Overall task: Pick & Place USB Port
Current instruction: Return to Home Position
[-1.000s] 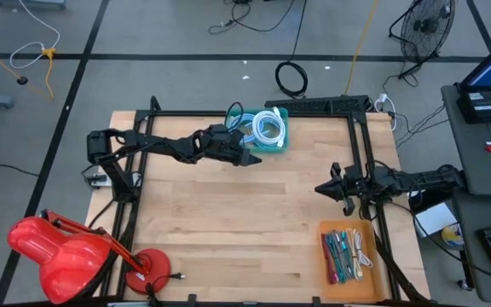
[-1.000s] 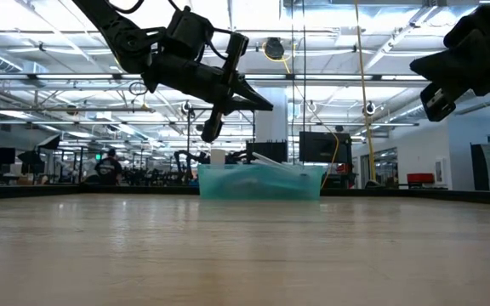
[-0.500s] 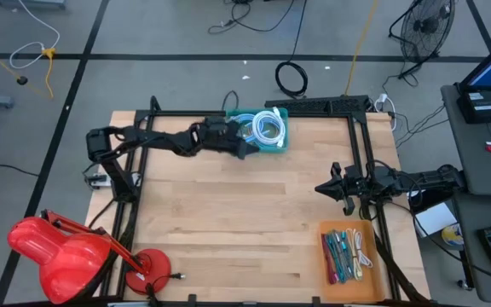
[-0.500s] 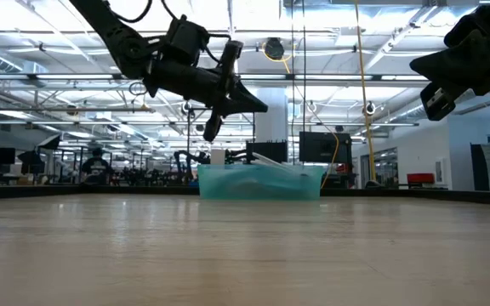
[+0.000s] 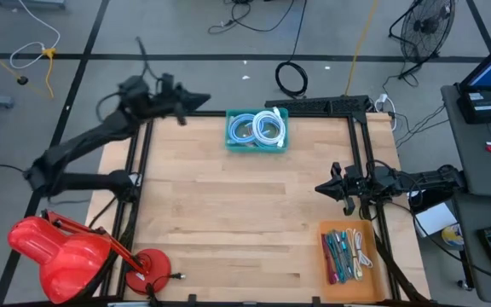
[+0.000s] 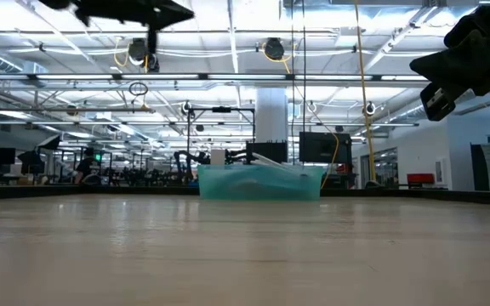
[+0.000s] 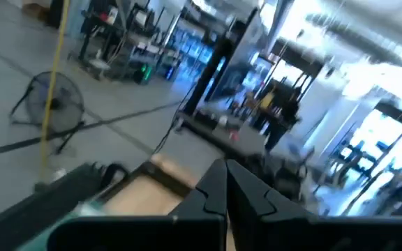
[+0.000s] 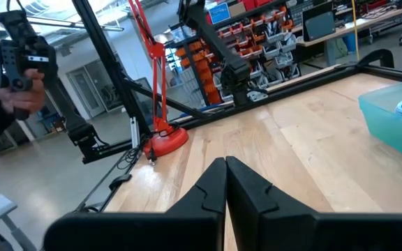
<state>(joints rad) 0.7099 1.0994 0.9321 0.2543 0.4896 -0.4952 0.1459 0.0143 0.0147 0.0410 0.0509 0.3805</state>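
Observation:
A teal bin (image 5: 257, 130) stands at the table's far edge, holding coiled blue and white cables; it also shows in the low view as the teal bin (image 6: 260, 181) and in the right wrist view as the bin (image 8: 398, 120). My left gripper (image 5: 201, 101) is raised high beyond the table's far-left corner, left of the bin, fingers shut and holding nothing (image 7: 225, 164). My right gripper (image 5: 320, 188) hovers at the table's right edge, shut and holding nothing (image 8: 225, 162). I cannot pick out a separate USB part.
An orange tray (image 5: 348, 251) with pens and a white cable sits at the near-right corner. A red lamp (image 5: 62, 251) stands at the near-left corner. Black frame rails (image 5: 135, 162) border the table. A person's hand (image 8: 12, 59) holds a controller beyond the table.
My left arm has drawn back from just beside the bin, swinging up and toward the table's far-left corner, so its gripper now sits high above the far edge. The bin and its cables have stayed in place.

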